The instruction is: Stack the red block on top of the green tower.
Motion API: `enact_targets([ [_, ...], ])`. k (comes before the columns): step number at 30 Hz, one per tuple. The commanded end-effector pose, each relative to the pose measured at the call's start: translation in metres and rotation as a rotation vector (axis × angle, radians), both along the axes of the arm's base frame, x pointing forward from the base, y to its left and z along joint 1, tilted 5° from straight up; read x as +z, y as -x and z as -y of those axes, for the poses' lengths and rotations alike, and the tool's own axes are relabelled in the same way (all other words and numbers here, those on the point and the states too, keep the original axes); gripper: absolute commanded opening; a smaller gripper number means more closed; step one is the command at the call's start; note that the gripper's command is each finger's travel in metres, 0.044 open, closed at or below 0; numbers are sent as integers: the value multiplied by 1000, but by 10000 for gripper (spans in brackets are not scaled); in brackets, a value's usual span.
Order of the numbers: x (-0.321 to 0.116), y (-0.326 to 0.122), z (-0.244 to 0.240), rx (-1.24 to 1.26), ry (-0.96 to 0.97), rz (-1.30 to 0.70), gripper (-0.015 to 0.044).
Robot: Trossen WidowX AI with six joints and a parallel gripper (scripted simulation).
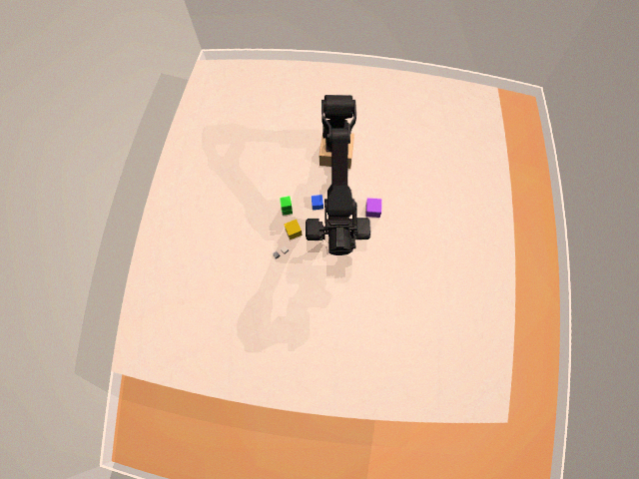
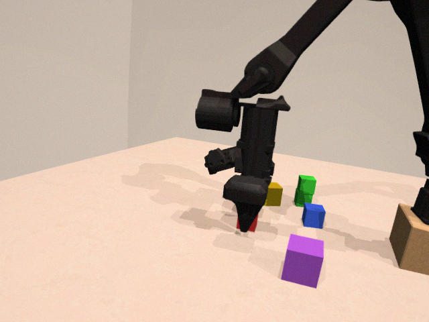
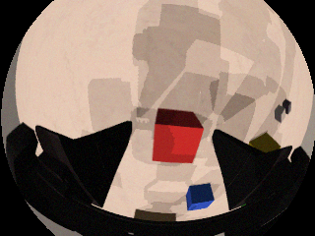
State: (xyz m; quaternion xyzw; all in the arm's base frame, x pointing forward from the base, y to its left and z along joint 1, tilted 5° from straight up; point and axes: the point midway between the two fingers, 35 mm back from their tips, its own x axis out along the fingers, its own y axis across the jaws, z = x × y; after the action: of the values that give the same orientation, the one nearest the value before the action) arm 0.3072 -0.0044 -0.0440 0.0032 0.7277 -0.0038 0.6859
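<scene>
The red block [image 3: 176, 144], on the bench near the yellow block [image 2: 273, 194], sits between jaws standing wide and holding nothing; it looks small, rigid and light, best pinched across two opposite flat faces.

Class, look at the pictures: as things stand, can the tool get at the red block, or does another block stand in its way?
Probably yes. The tool is open and down at the table, with the red block between its fingers. The yellow block and blue block stand apart from it.
</scene>
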Motion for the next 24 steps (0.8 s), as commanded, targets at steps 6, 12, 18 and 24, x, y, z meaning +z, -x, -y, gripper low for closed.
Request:
enact_targets([
  [6,0,0,0,-2,-1,0,151],
  [12,0,0,0,-2,-1,0,92],
  [18,10,-1,0,-1,-2,0,0],
  [24,40,-3,0,-1,-4,1,0],
])
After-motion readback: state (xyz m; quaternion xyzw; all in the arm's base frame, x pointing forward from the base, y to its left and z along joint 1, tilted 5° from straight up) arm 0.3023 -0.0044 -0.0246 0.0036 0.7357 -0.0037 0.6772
